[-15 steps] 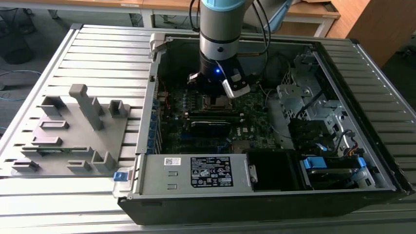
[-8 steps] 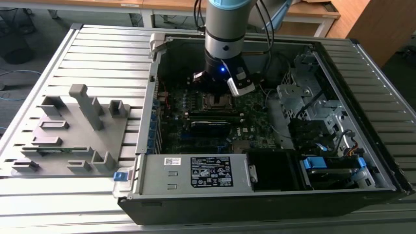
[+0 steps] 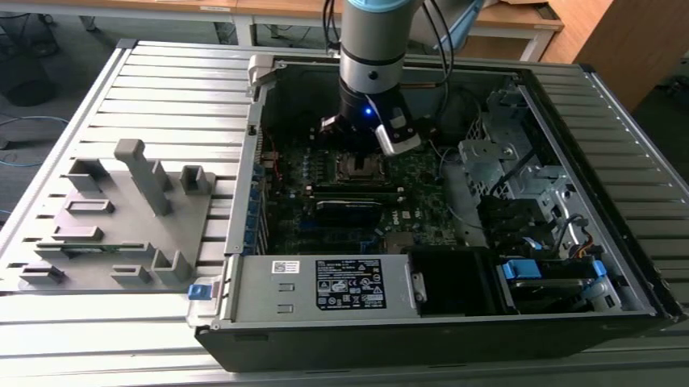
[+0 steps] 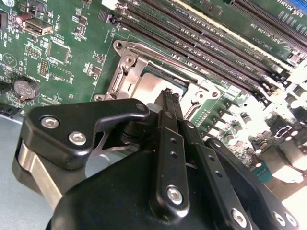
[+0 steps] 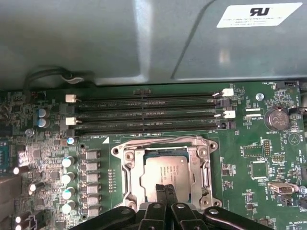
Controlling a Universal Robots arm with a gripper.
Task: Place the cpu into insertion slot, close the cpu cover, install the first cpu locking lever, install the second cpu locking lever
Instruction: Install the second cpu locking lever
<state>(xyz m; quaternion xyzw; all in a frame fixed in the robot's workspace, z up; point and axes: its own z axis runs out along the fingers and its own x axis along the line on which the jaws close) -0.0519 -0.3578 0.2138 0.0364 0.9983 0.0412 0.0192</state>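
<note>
- My arm reaches down into the open computer case, which lies on a slatted metal table; my wrist hangs over the far part of the circuit board.
- My gripper is right above the insertion slot, in the middle of the board, with its tips at the socket's edge.
- My fingers are pressed together, clenched tip to tip, and nothing sits between them that I can make out.
- The cpu lies flat inside the socket, its dull grey metal top facing up; in the second wrist view the same chip shows just past my fingertips.
- The cpu cover lies down around the chip, its silver frame framing the grey top through the square cut-out.
- I cannot tell whether my tips touch the chip or the frame, or only hover close above them.
- The long black memory slots run in a row just beside the socket.
- In the exterior view, a grey plastic fixture tray rests on the table to the exterior view's left of the case, well apart from my gripper.
- The power supply box fills the near end of the case.
</note>
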